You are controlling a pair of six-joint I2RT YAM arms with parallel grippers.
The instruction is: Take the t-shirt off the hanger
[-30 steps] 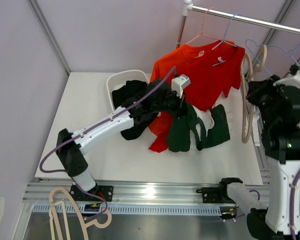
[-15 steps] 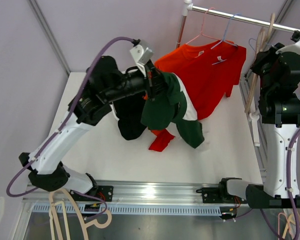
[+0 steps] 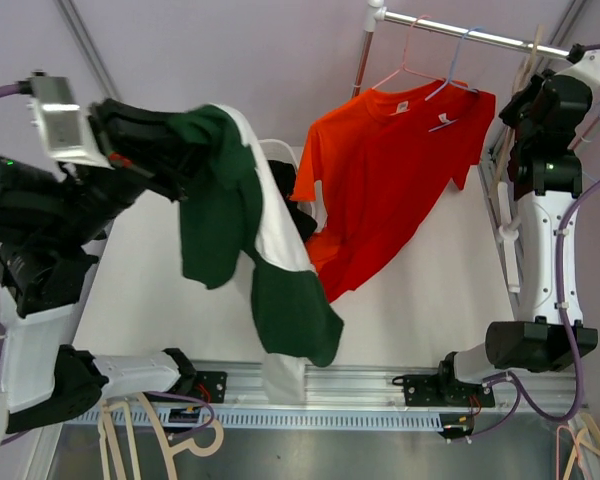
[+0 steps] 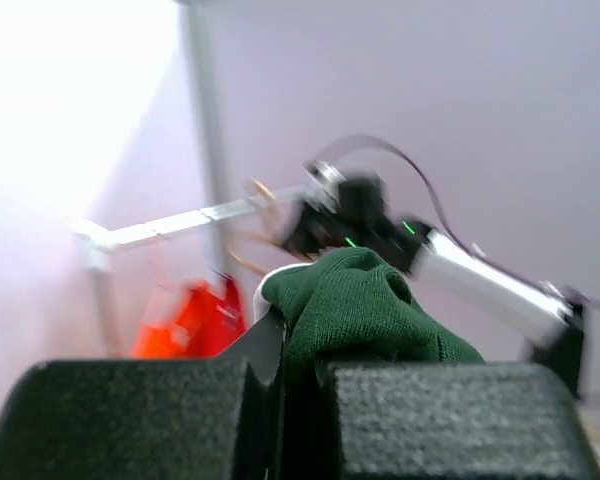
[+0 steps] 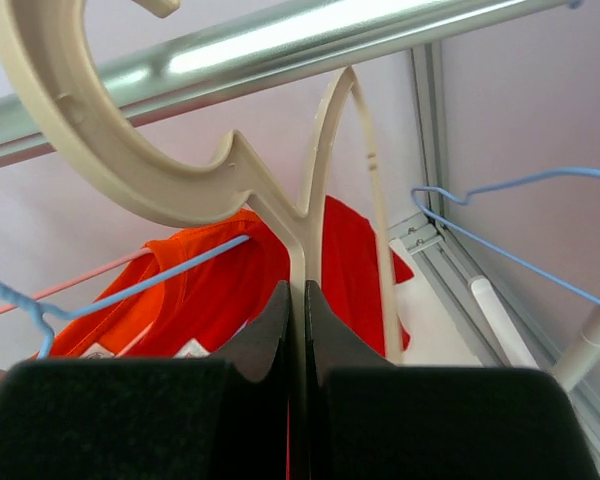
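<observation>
While the left fingers (image 4: pixel 140 425) pinch the green t-shirt (image 4: pixel 365 305), the right fingers (image 5: pixel 110 420) clamp the beige hanger (image 5: pixel 115 175) under the rail (image 5: pixel 280 38); the left wrist view is blurred.

L arm (image 3: pixel 40 225) reared high at upper left of top view, forearm reaching right across frame. L gripper (image 4: pixel 283 350): both pads pressed together, pinching a fold of green t-shirt (image 4: pixel 365 300). R arm (image 3: pixel 542 235) stands near-vertical along right edge, wrist up in upper right corner. R gripper (image 5: pixel 298 305): fingers point roughly level, clamped tight on stem of beige hanger (image 5: pixel 130 175).
</observation>
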